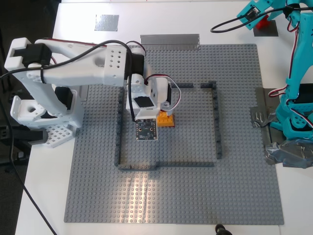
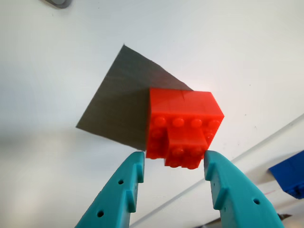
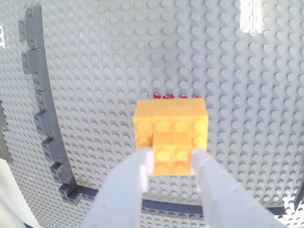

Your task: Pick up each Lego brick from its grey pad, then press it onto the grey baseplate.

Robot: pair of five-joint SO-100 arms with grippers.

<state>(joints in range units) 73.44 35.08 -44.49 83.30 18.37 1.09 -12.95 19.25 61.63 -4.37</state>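
The red Lego brick (image 2: 183,121) sits on the dark grey pad (image 2: 118,104) at the exterior view's top right (image 1: 262,21). My first gripper (image 2: 174,159), teal, is open around the brick's raised top piece, with a gap at one finger. The orange-yellow brick (image 3: 170,130) rests on the grey baseplate (image 3: 237,71) beside small red marks (image 3: 175,96), inside the dark grey frame (image 1: 216,122). My second gripper (image 3: 171,159), white, is shut on its raised top piece; it also shows in the exterior view (image 1: 164,116). The silvery grey pad (image 1: 106,22) is bare.
A long silver tape strip (image 1: 169,40) lies along the baseplate's far edge. Crumpled tape (image 1: 283,152) holds the teal arm's base at the exterior view's right. The white arm's base (image 1: 44,117) stands at its left. A blue object (image 2: 289,173) lies near the red brick.
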